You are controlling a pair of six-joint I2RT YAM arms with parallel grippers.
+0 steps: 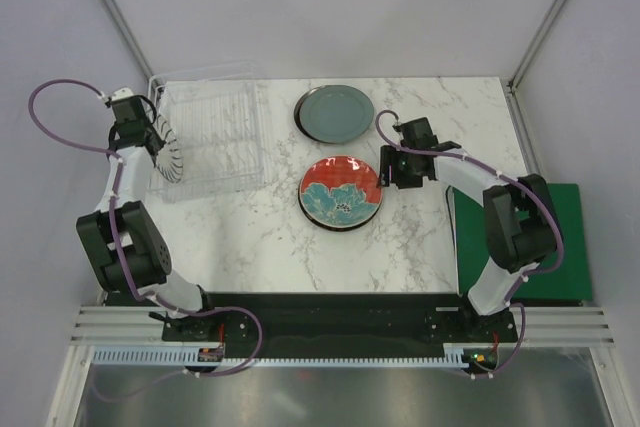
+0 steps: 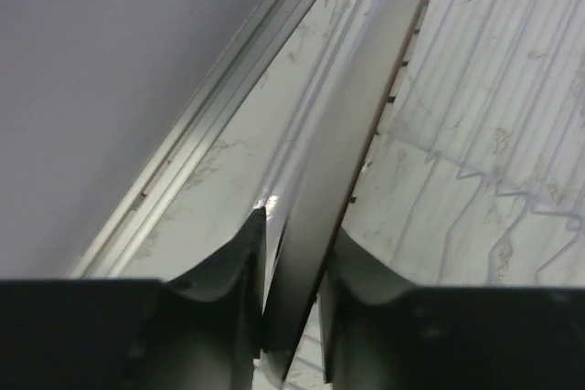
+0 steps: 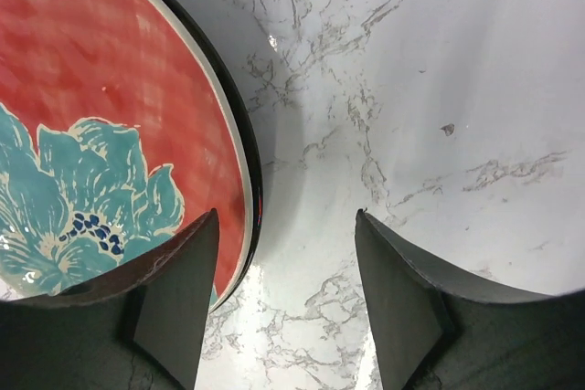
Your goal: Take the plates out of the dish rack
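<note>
My left gripper [image 1: 150, 139] is shut on the rim of the white plate with black radial stripes [image 1: 168, 148]. The plate stands on edge at the left side of the white wire dish rack [image 1: 215, 137]. In the left wrist view the plate [image 2: 366, 134] runs edge-on between my fingers [image 2: 238, 271]. The red plate with teal flowers [image 1: 341, 192] lies flat on the table's middle, with a dark rim showing under it. The grey-teal plate [image 1: 334, 113] lies behind it. My right gripper [image 1: 393, 169] is open at the red plate's [image 3: 101, 89] right edge, its left finger [image 3: 178, 289] over the rim.
A flat green board [image 1: 565, 237] lies at the right edge, under the right arm. The rack holds no other plate that I can see. The table is white marble [image 1: 440, 117], with metal frame posts at the back corners.
</note>
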